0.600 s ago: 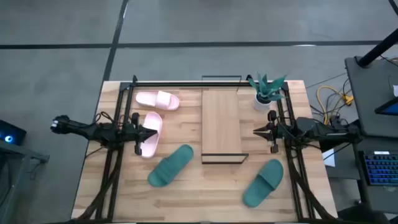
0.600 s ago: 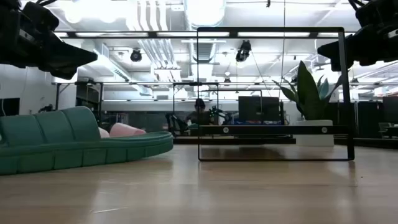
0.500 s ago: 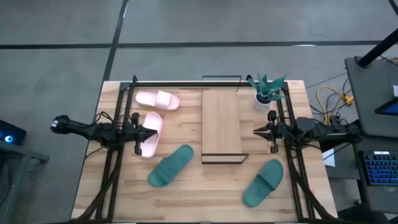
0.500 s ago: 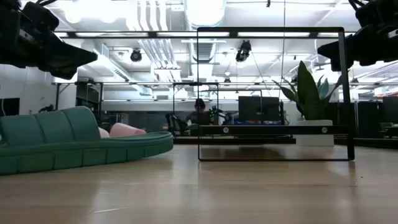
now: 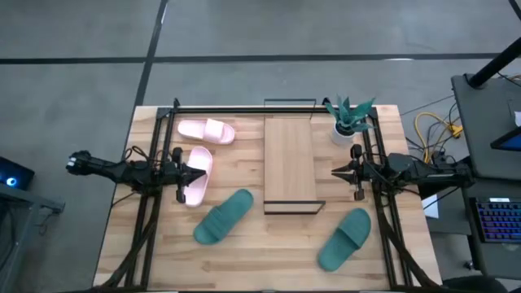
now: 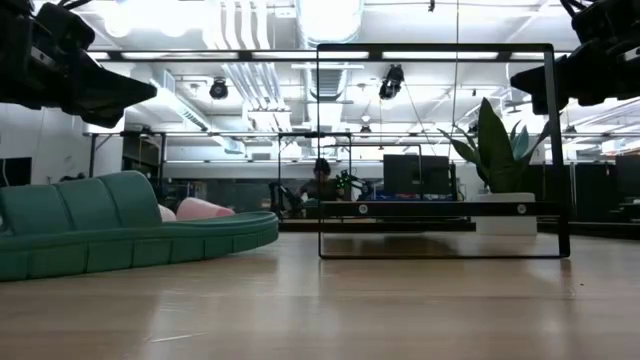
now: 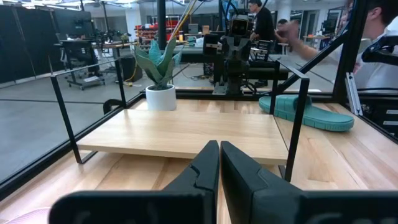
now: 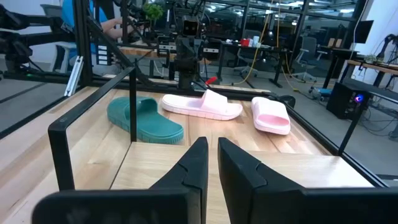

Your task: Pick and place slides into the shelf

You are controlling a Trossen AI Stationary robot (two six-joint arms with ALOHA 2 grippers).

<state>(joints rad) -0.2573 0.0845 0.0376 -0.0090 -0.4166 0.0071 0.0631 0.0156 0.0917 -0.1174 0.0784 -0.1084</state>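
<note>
Two pale pink slides lie flat on the table at the far left, one (image 5: 206, 130) near the far edge and one (image 5: 198, 173) nearer. One teal slide (image 5: 224, 216) lies left of the shelf's near end, the other (image 5: 344, 238) at the near right. The shelf (image 5: 290, 163) stands mid-table, its plank top bare. My left gripper (image 5: 199, 173) is shut and empty, in the air over the nearer pink slide. My right gripper (image 5: 335, 172) is shut and empty, in the air just right of the shelf. In the low view both grippers, left (image 6: 150, 95) and right (image 6: 515, 80), hang high above the table.
A potted plant (image 5: 348, 122) in a white pot stands at the far right, beside the shelf's far end. Black frame rails (image 5: 244, 108) run along the table's far edge and both sides. People show in the room behind the table (image 7: 379, 43).
</note>
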